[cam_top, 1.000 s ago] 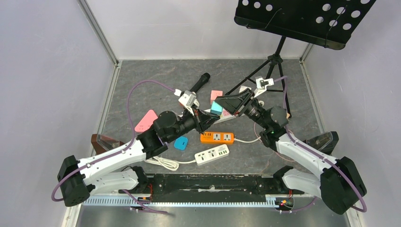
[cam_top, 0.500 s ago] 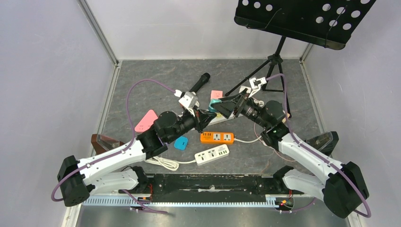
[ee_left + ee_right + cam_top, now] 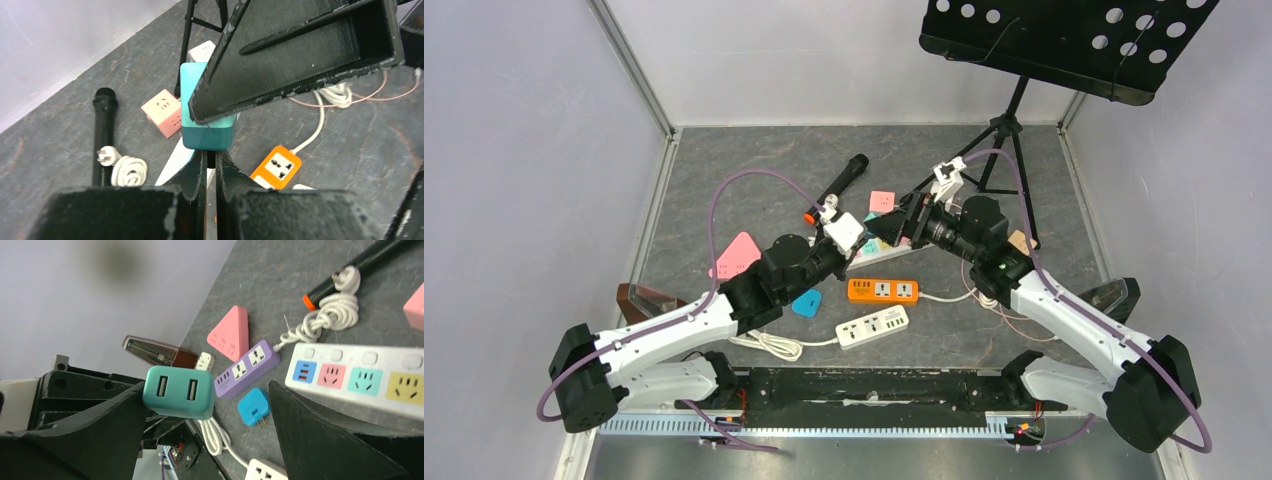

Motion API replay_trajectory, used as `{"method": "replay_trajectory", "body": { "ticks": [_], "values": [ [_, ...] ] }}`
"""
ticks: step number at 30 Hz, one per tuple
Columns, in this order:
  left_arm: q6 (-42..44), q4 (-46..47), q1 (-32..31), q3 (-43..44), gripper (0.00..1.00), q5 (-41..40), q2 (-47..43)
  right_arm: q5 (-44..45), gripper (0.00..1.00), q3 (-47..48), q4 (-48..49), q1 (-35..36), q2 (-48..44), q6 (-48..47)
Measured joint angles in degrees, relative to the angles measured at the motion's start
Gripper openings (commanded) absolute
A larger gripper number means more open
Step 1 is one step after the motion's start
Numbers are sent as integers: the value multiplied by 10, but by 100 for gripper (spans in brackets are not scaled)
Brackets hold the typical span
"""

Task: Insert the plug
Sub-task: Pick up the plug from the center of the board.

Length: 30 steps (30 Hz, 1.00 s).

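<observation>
Left gripper [image 3: 211, 156] pinched tight on the teal plug [image 3: 207, 136] from 6 o'clock, plug held aloft. Right gripper [image 3: 207, 390] spread wide; plug sits between, toward 9 o'clock.

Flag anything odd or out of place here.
The teal charger hangs above the table, pinched by one end in the shut left gripper, the open right gripper straddling it. A microphone lying on the table seems unrelated to plugging.
</observation>
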Motion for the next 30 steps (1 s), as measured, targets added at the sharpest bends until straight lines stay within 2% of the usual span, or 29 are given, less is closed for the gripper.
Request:
{"method": "replay_trajectory", "body": {
  "ticks": [6,12,15,19,22,27,29,30],
  "values": [
    [77,-20,0,0,2,-14,10,10,84,0,-37,10,14,15],
    [115,-34,0,0,2,-10,10,15,84,0,-38,14,19,25],
    [126,-40,0,0,2,-5,10,15,80,0,-38,14,20,30],
    [134,-52,0,0,2,6,10,10,72,8,-38,14,32,42],
    [135,-53,0,0,2,7,10,3,60,15,-37,14,43,48],
    [136,-61,0,0,2,5,9,-10,56,16,-35,15,46,57],
    [136,-62,0,0,2,2,9,-12,47,16,-35,16,46,60],
    [136,-63,0,0,8,2,8,-14,41,16,-34,16,46,60]
  ]
}}
